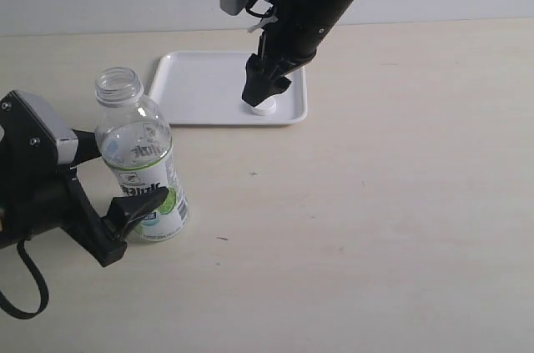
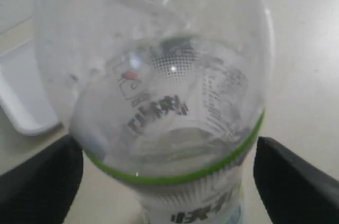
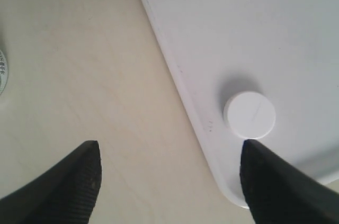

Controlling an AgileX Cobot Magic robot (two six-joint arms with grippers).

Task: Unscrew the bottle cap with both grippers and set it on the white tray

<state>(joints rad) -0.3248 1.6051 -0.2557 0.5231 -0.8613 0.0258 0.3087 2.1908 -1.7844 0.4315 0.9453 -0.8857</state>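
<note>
The bottle [image 1: 138, 161] stands upright on the table at the left, its threaded neck bare. My left gripper [image 1: 140, 201] is shut on its lower body; in the left wrist view the bottle [image 2: 169, 75] fills the span between the two black fingers [image 2: 37, 181]. The bottle cap [image 1: 264, 106] lies flat inside the white tray [image 1: 200, 86], near its front right corner. My right gripper [image 1: 260, 96] hovers just above the cap, open. In the right wrist view the bottle cap [image 3: 249, 114] rests free on the white tray [image 3: 275, 33], touching neither finger of the right gripper [image 3: 170, 150].
The pale table [image 1: 375, 203] stretches to the right and front of the bottle. The tray's corner [image 2: 24, 102] shows behind the bottle in the left wrist view. A white wall runs along the table's back edge.
</note>
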